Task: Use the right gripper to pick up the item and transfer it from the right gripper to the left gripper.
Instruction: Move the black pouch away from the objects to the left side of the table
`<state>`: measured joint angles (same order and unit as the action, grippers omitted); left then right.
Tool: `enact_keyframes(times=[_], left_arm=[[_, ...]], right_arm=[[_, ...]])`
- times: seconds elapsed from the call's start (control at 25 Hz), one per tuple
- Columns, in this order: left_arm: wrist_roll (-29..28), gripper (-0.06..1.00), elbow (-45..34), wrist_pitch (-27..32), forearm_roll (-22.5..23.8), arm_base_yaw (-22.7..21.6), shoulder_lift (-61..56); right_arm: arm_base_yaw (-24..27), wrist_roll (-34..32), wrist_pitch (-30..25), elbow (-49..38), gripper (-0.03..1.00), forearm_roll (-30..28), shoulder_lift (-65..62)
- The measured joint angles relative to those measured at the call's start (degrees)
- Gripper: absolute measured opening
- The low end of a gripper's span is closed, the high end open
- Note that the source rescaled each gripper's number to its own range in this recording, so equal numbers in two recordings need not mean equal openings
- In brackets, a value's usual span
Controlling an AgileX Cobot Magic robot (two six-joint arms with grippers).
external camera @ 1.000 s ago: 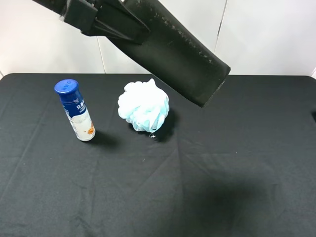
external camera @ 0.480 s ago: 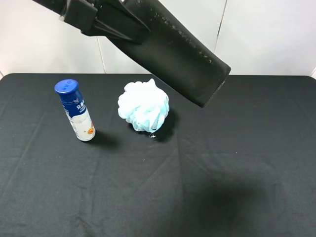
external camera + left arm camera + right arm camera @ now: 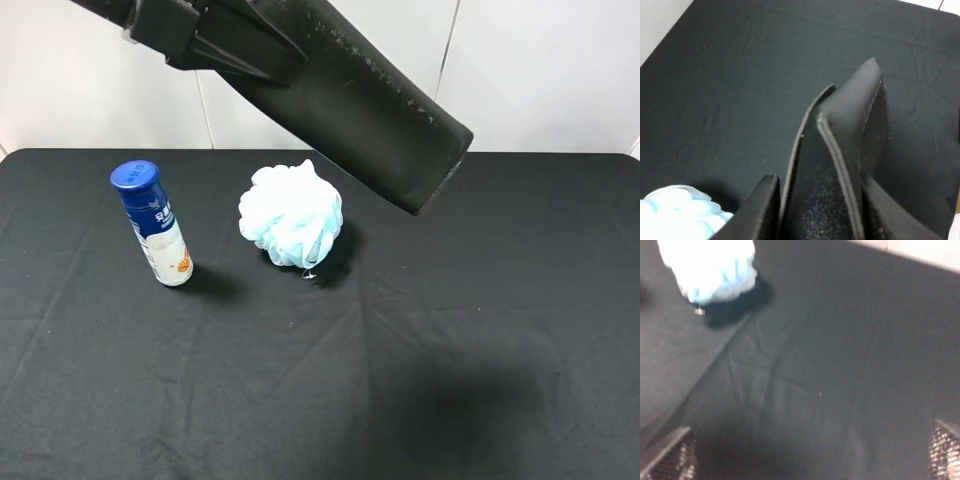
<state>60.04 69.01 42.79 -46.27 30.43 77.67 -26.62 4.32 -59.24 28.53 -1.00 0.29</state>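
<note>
overall light: bright and even, coming from above; white wall [image 3: 540,70] close to blown out in the exterior high view
shadows: soft-edged; bath puff [image 3: 292,215] and bottle [image 3: 152,222] each drop a dark patch to their right on the black cloth [image 3: 560,250]; 1 big diffuse blot low on the cloth, right of centre
glare: small white specks along the case [image 3: 350,95]; faint sheen on the bottle cap; cloth matte, creases read as thin pale lines
exterior high: sharp, no edge distortion seen
left wrist: dimmer, grainy; case close to the lens and soft; puff corner overexposed
right wrist: blurred all over; puff washed to white, detail lost
</note>
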Motion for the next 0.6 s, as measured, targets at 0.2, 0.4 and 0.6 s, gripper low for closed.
enact_keyframes(times=[0.2,0.4,0.6], left_arm=[[0.1,0.01,0.0,0.0,0.0,0.0,0.0],[0.1,0.01,0.0,0.0,0.0,0.0,0.0],[0.1,0.01,0.0,0.0,0.0,0.0,0.0]], right_arm=[[0.0,0.0,0.2,0.0,1.0,0.0,-0.6],[0.0,0.0,0.3,0.0,1.0,0.0,-0.6],[2.0,0.0,0.6,0.0,1.0,0.0,-0.6]])
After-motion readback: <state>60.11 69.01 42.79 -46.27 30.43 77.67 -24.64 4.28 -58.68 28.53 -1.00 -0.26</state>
